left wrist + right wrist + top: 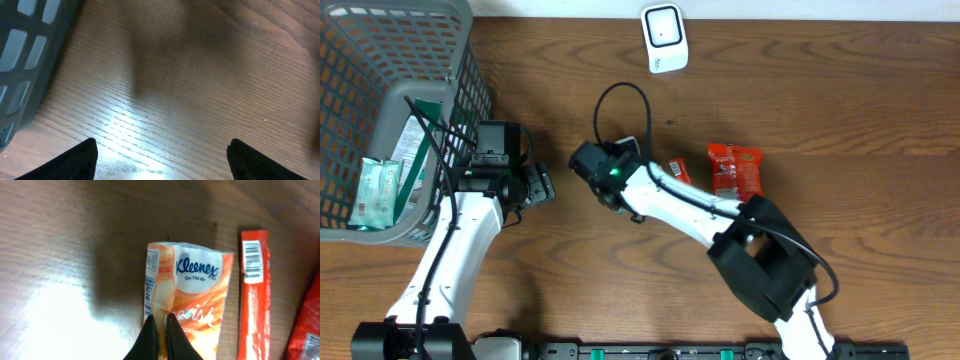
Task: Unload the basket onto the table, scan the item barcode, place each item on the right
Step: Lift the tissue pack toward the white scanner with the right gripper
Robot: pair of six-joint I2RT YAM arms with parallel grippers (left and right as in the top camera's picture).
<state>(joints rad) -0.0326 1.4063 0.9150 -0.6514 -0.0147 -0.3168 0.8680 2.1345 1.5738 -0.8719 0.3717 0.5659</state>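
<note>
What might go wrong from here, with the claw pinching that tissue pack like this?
The right gripper pinches only one long side of the soft Kleenex pack, so the pack may slip out or dangle and twist when carried. What looks like its barcode sits on a narrow side strip, so if the pack twists, the white scanner may miss it. The red bar lying beside it might get nudged.
</note>
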